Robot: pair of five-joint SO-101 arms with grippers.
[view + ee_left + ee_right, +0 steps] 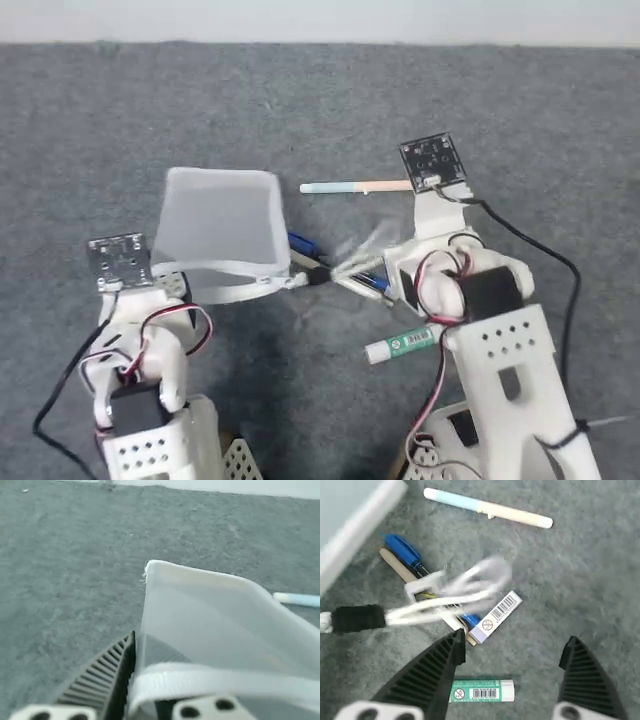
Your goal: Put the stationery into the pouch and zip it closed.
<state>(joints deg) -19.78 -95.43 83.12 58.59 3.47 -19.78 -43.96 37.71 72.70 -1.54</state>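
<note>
Pinching the pouch [210,625] by its zipper edge, left gripper [160,687] is clamped on it, probably to keep the mouth open for loading. Right gripper [514,645] hangs spread wide just above the pens [402,555]; glue stick [480,691] lies nearer its base.

The high camera looked steeply down on the grey surface [300,100], with the pouch [222,235] left of centre. The left wrist camera sat tight against the pouch, facing along it. The right wrist camera looked down, close, just beside the pouch. All three shared the pouch and the pastel pen [355,187] beyond it.
</note>
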